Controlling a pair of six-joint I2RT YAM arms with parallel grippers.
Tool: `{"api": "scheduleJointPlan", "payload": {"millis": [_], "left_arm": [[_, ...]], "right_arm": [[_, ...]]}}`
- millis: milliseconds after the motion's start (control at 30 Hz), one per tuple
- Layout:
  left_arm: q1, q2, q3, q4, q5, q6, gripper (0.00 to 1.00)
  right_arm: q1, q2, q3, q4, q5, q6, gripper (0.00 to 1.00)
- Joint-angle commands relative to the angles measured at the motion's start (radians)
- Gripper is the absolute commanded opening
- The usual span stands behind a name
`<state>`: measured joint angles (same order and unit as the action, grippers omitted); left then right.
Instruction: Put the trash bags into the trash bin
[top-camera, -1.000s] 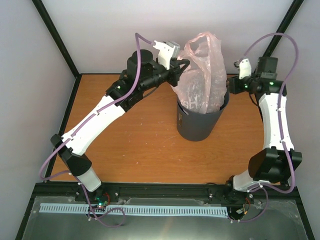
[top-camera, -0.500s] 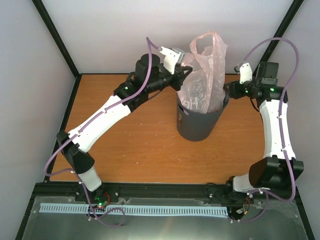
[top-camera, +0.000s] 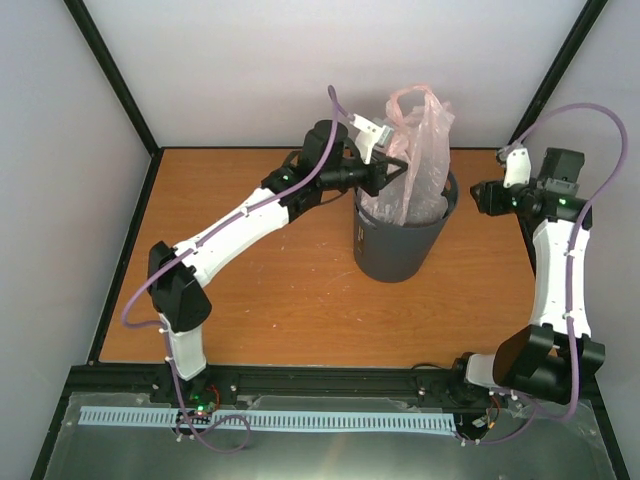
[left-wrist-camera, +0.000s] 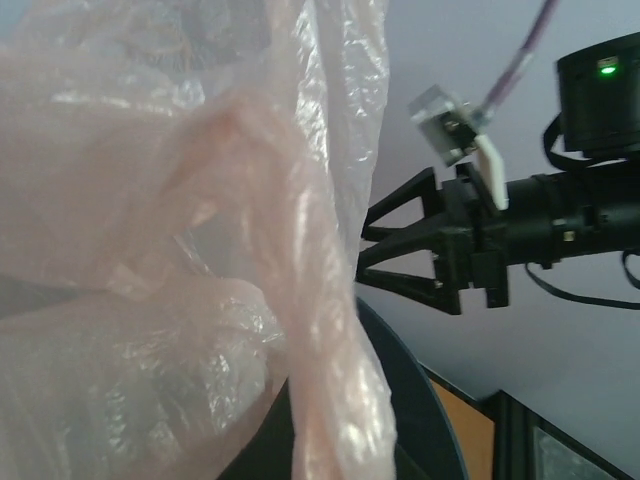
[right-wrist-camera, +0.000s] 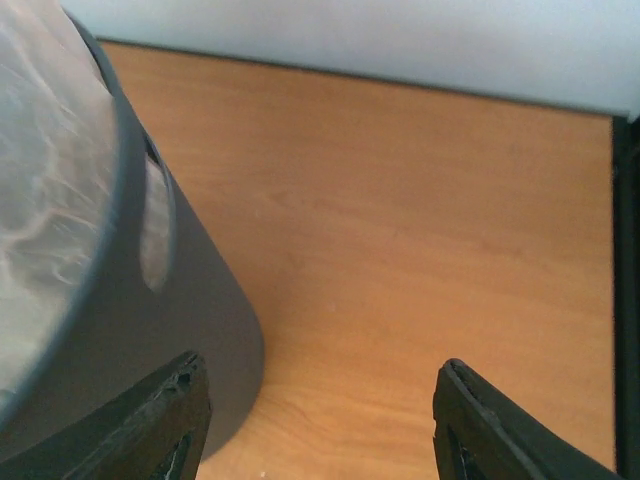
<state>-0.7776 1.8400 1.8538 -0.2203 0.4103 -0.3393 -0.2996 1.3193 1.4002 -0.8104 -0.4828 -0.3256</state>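
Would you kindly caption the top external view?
Left gripper shut on a pale-pink plastic bag standing in the dark grey bin; right gripper open alongside.

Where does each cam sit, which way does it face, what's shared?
Top external: above, behind the arm bases, looking down at table, bin, bag; left arm, right arm show.
Left wrist: against the bag over the bin, facing the right gripper; own fingers hidden.
Right wrist: high beside the bin, facing the table; own open fingertips show.
Shared: bin and bag in all three.

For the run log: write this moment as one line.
left gripper: shut on trash bag | right gripper: open, empty | trash bag: partly in trash bin
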Motion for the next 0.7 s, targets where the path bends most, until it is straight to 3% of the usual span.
{"api": "scheduleJointPlan", "payload": {"millis": [0, 333, 667], "left_arm": [[-0.009, 0.015, -0.021, 0.059, 0.111, -0.056, 0.01], [-0.011, -0.111, -0.148, -0.023, 0.002, -0.019, 0.01], [-0.01, -0.374, -0.347, -0.062, -0.171, 0.002, 0.01]], "right_arm": [[-0.015, 0.006, -0.098, 0.032, -0.031, -0.02, 0.61], [0.022, 0.056, -0.161, 0.028, -0.175, -0.067, 0.59], [0.268, 0.125, -0.151, 0.041, -0.069, -0.103, 0.59]]}}
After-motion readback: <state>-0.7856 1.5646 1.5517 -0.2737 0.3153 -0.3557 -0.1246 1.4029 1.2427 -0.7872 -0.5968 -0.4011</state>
